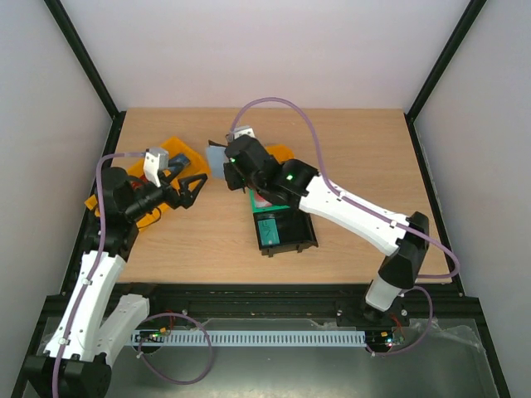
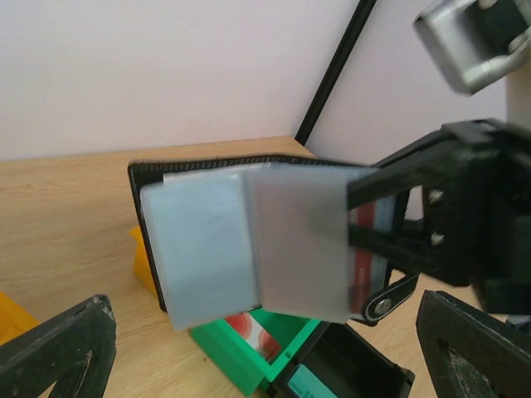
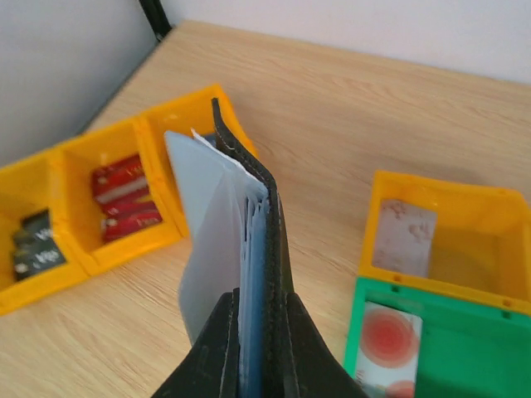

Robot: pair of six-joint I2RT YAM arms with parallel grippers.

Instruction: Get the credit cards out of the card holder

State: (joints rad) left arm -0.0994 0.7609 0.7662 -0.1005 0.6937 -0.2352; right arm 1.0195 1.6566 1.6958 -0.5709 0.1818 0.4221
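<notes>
The tabletop carries the bins, but the card holder is lifted clear of it. It stands upright with one edge clamped between the right jaws, which are pressed together on it. This probably turns the open pockets toward the left arm, so a card can be pulled out without the holder sliding.

The left jaws stand wide apart and empty. The holder is straight ahead of them, near but not touching, which looks like the line-up for the next pinch.

To the left of the right jaws sits a divided yellow bin. Red credit cards lie flat in one of its compartments, probably the drop-off place.

The holder has a black stitched shell and a blue-grey lining. Pale, cloudy sleeves fan loosely off the lining, so it looks floppy. A small snap tab hangs beside the right jaws. Between their fingers shows a red card, apparently still in a sleeve.
</notes>
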